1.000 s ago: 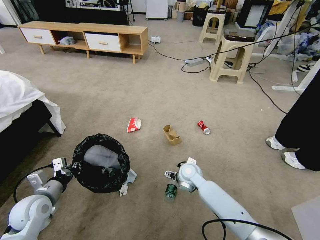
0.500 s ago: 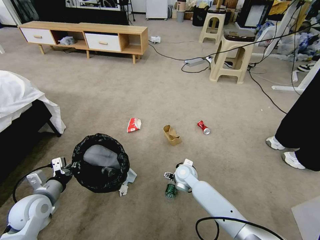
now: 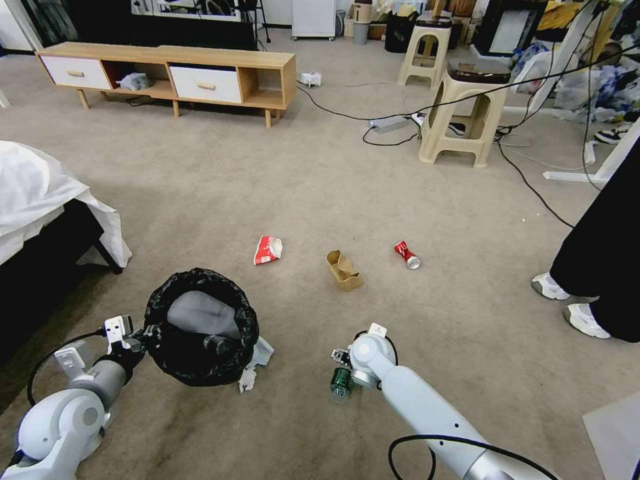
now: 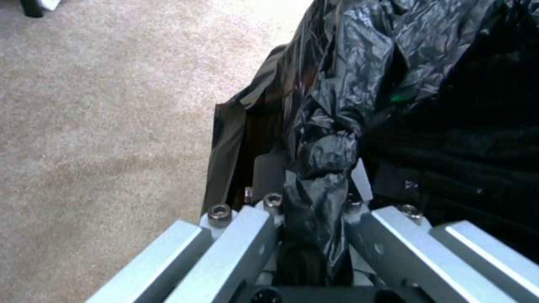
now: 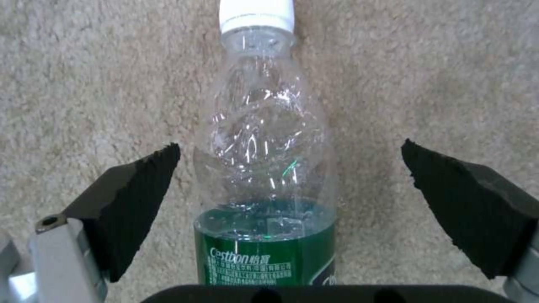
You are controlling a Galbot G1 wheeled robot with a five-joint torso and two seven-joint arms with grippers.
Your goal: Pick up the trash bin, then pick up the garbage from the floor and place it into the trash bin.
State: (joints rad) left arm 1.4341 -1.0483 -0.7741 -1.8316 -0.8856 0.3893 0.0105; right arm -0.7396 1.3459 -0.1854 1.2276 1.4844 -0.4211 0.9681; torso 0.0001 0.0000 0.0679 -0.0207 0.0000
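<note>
— Carpet (image 3: 320, 180), mid-floor: right gripper (image 5: 289, 202) lowered since a second ago, pads spread either side of bottle (image 5: 264, 168).

— Left gripper (image 4: 314, 210)?

— Clamped on bin (image 3: 200, 327) rim. Grasp imminent, probably.

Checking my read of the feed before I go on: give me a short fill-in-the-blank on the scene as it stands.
1. The left gripper is shut on the rim of the ____.
2. The right gripper is ____, one pad on each side of the bottle.
3. The bottle's cap is ____ in colour.
4. The red can lies on the ____.

Missing words: trash bin; open; white; carpet
</note>
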